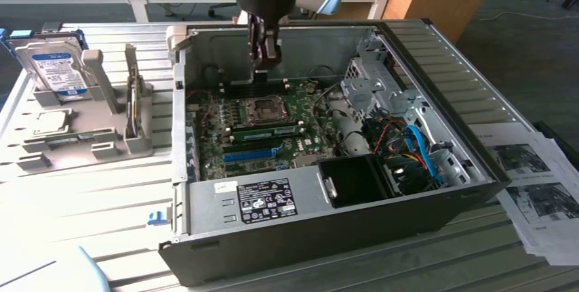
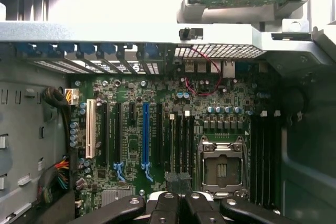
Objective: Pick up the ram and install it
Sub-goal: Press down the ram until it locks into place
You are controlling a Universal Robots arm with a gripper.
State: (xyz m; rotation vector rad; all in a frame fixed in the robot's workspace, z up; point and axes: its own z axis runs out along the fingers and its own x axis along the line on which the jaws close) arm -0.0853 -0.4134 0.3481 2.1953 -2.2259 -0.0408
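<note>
While the claw [image 1: 263, 58] hangs shut and empty, the ram [image 1: 268, 131] lies flat across the motherboard [image 1: 271, 119].

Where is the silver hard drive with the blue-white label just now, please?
In the exterior view, the silver hard drive stands upright in the grey plastic rack at the exterior view's left, outside the open black computer case.

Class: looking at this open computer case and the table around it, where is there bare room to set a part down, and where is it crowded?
Bare table lies between the grey holder rack and the case. Crowded: the motherboard beneath the shut gripper, the cable corner, and the papers on the exterior view's right.
</note>
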